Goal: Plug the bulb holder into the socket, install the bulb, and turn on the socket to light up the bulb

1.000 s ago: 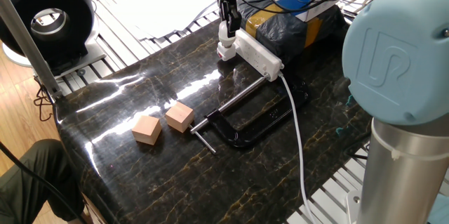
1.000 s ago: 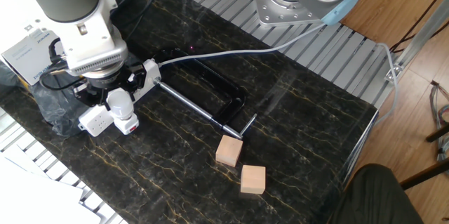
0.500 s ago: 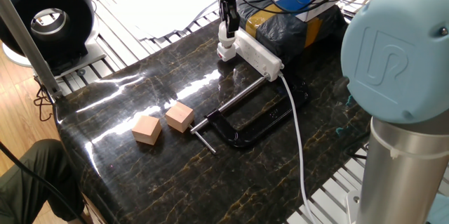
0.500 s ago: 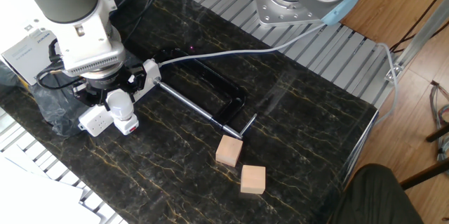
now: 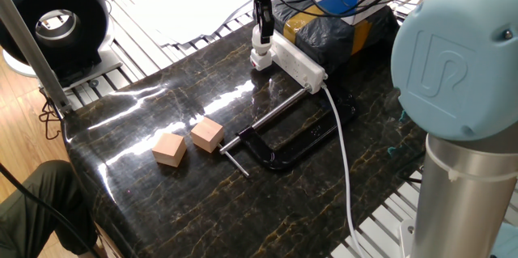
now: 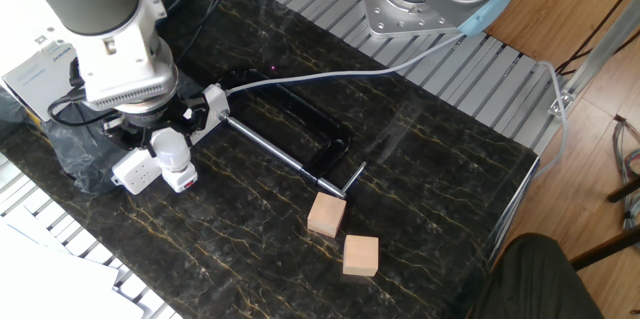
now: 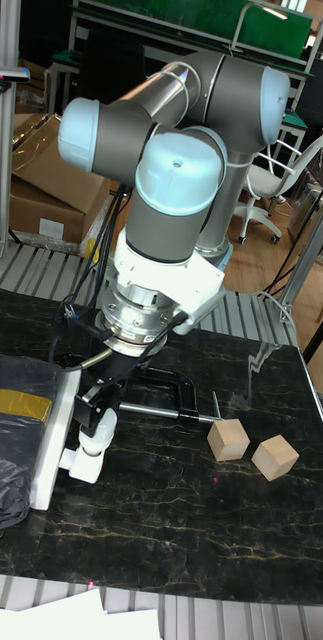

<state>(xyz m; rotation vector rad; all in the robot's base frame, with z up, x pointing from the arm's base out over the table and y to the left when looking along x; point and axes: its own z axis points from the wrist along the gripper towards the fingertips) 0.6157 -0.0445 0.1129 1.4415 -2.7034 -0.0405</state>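
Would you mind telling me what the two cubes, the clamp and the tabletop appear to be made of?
The two cubes: pale tan, matte, likely bare wood. The clamp: black-painted frame with a shiny silver screw, probably metal. The tabletop: dark with golden veins and glossy reflections, marble or a marble-look laminate.

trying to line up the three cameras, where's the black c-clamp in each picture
One fixed view: the black c-clamp lies right of centre, in front of the socket.
The other fixed view: the clamp lies at centre, right of the gripper.
Tall fixed view: the clamp is mid-frame, partly hidden behind the arm.
Shared landmark: the two wooden cubes lie just off its screw handle in every view.
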